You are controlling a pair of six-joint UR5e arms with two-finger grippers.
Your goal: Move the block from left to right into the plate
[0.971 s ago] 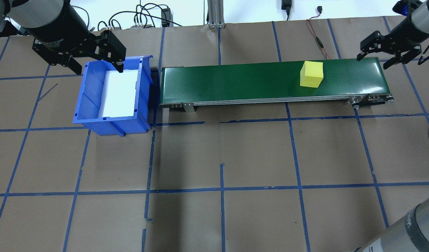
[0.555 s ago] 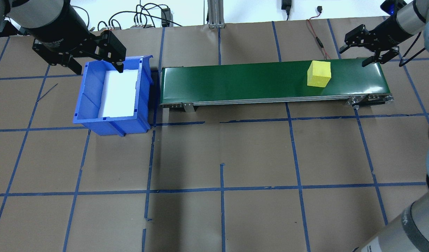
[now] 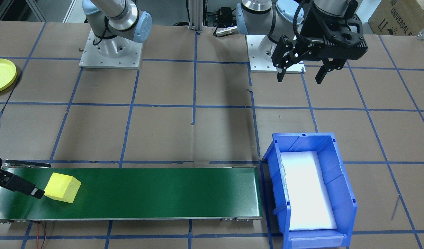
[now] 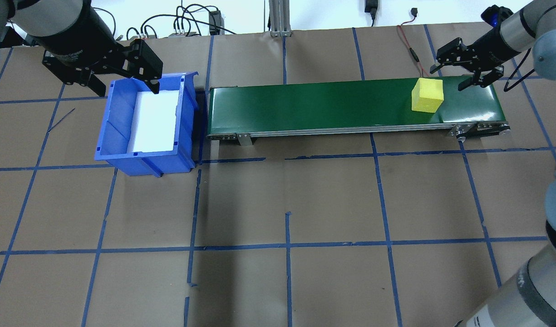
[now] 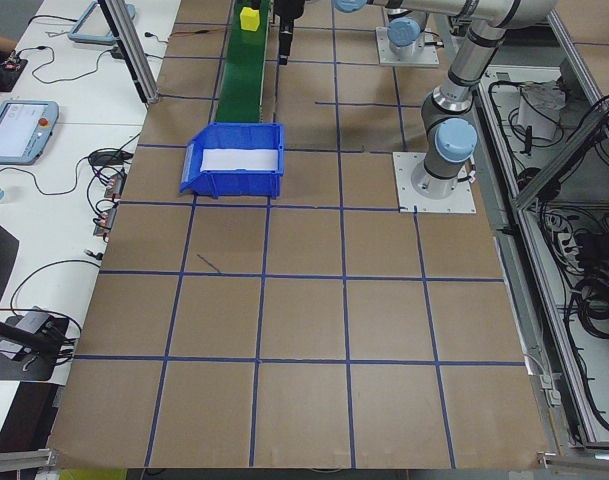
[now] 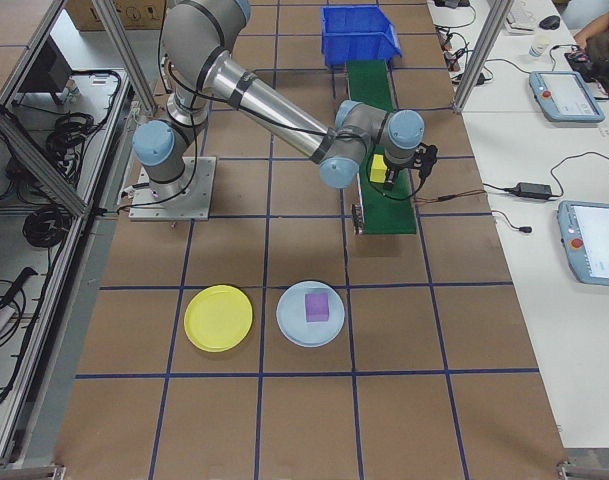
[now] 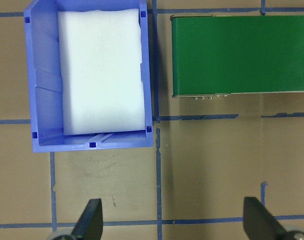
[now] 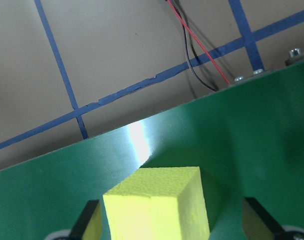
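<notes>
the yellow block (image 4: 426,94) had ridden farther along the green belt (image 4: 332,106); the right gripper (image 4: 459,63), fingers spread and empty, had closed in, ready to grasp.

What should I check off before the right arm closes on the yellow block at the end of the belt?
1. Right end effector open: ok, fingers spread in the overhead and right wrist views.
2. Yellow block between the fingers: not yet, the fingers are still short of it.
3. Block on the green conveyor belt, near its right end: ok.
4. Contact with the block: not yet; one fingertip looks close to it in the front-facing view.
5. Yellow plate free to receive it: ok, it is bare; the pale plate holds a purple block.
6. Left end effector out of the way: ok, open by the blue bin.
</notes>
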